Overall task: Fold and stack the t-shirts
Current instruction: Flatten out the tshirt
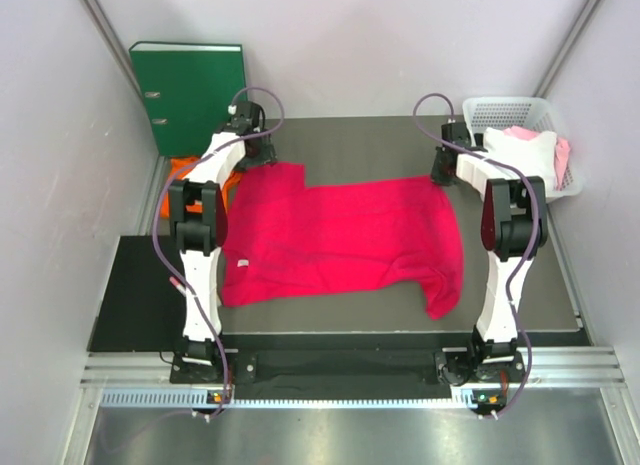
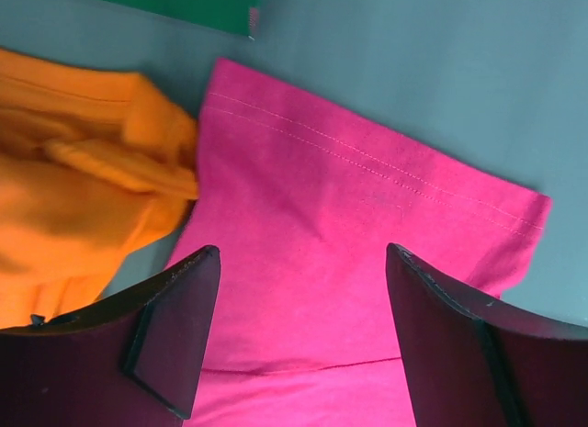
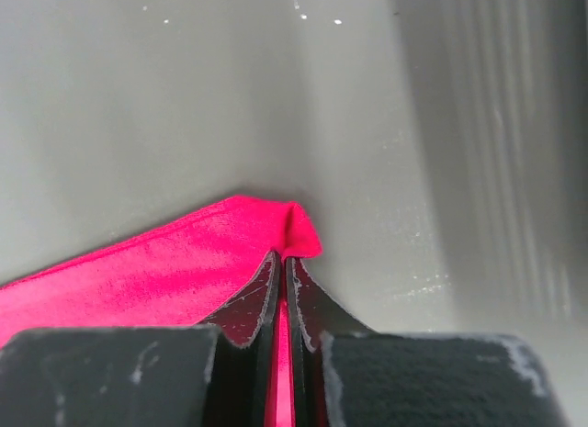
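The crimson-pink t-shirt (image 1: 340, 240) lies spread across the grey table, with a small white label near its front left. My right gripper (image 3: 283, 258) is shut on the shirt's far right corner (image 3: 165, 271), and a fold of cloth bulges just past the fingertips. In the top view that gripper (image 1: 443, 171) sits at the shirt's back right edge. My left gripper (image 2: 303, 252) stands open over the pink sleeve (image 2: 349, 216) at the back left, nothing between its fingers. The orange t-shirt (image 2: 73, 197) lies bunched just left of the sleeve, mostly hidden behind my left arm in the top view (image 1: 183, 169).
A green ring binder (image 1: 190, 95) stands against the back left wall. A white basket (image 1: 520, 120) with white and pink cloth sits at the back right. Walls close in on both sides. A black mat (image 1: 130, 295) lies left of the table.
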